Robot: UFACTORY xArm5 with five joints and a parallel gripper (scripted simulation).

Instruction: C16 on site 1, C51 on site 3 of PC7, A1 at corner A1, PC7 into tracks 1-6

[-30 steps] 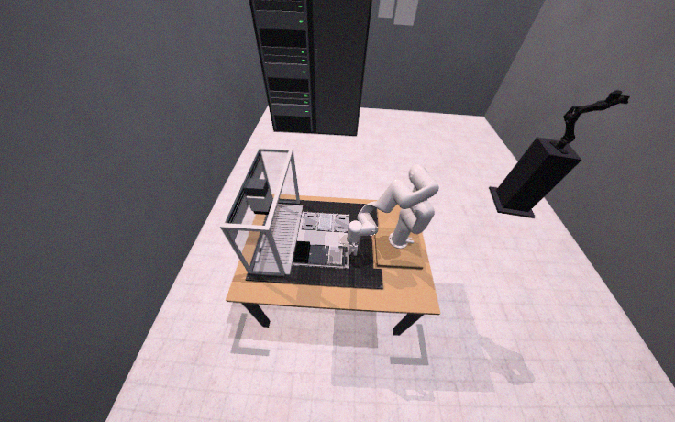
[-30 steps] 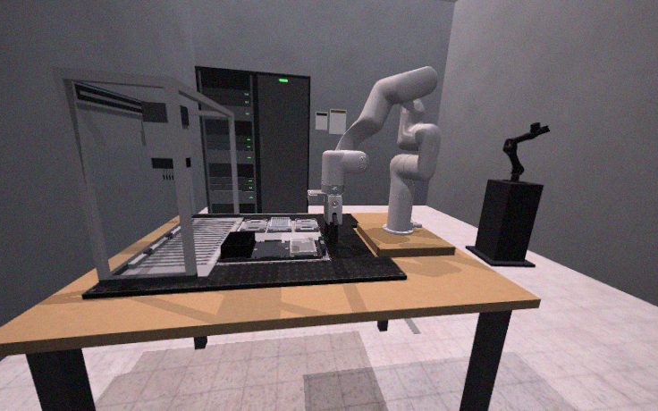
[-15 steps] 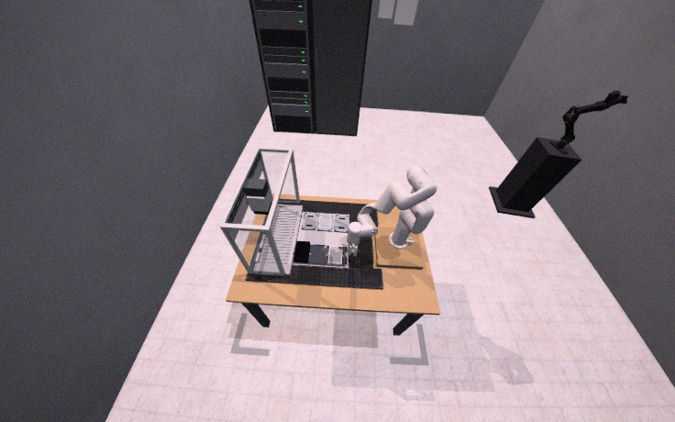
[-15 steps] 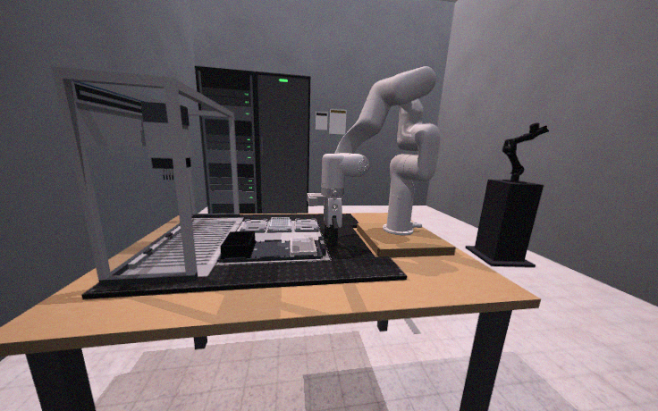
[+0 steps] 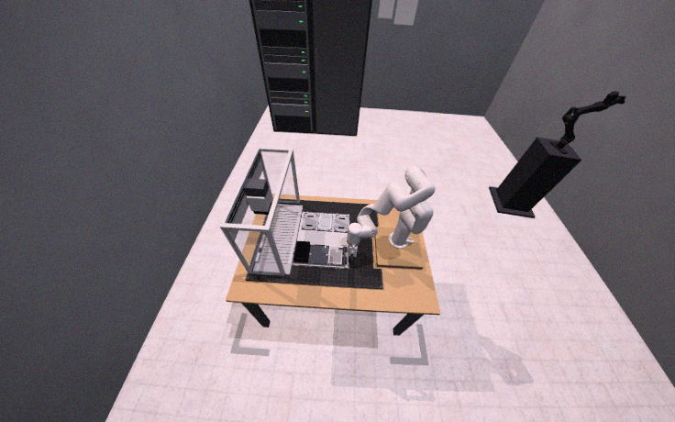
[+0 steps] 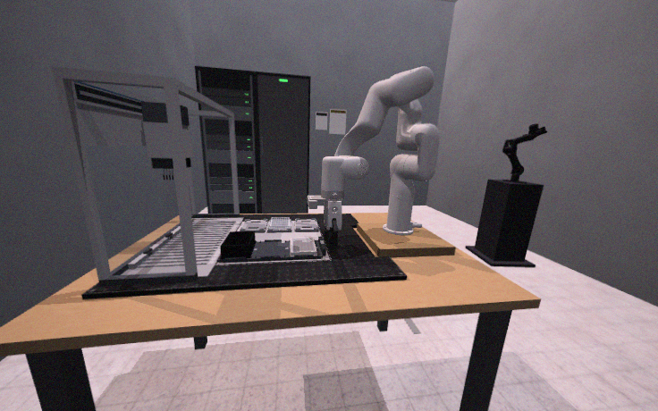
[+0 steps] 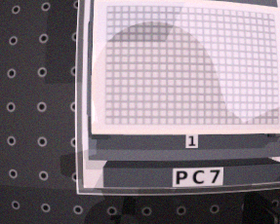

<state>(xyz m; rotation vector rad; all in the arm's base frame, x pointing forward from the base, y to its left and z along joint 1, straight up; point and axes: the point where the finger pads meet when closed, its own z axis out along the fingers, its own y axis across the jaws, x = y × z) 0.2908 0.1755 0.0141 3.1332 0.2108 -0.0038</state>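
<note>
The carrier PC7 [image 5: 319, 255] [image 6: 272, 248] [image 7: 137, 173] lies on the apron [image 5: 313, 239] in front of the rails [image 5: 283, 233] [image 6: 204, 244]. The white plate C16 [image 5: 335, 254] [image 6: 302, 246] [image 7: 192, 68] is on site 1, next to the handle; whether it is fully flat I cannot tell. The dark block C51 [image 5: 302, 251] [image 6: 237, 245] is on site 3, and site 2 is bare. C15 [image 5: 325, 221] [image 6: 280, 222] is in nest S2. My gripper [image 5: 352, 258] [image 6: 333, 241] is open and empty, low beside the carrier's handle end. The A1 marks and lamps are not readable.
Nests S1 [image 5: 341, 222] [image 6: 306, 224] and S3 [image 5: 309, 221] [image 6: 254, 224] hold no plates. The instrument's frame [image 5: 246, 227] [image 6: 187, 234] stands over the rails. The black perforated board [image 5: 325, 277] [image 6: 291, 273] [image 7: 26, 90] surrounds the apron.
</note>
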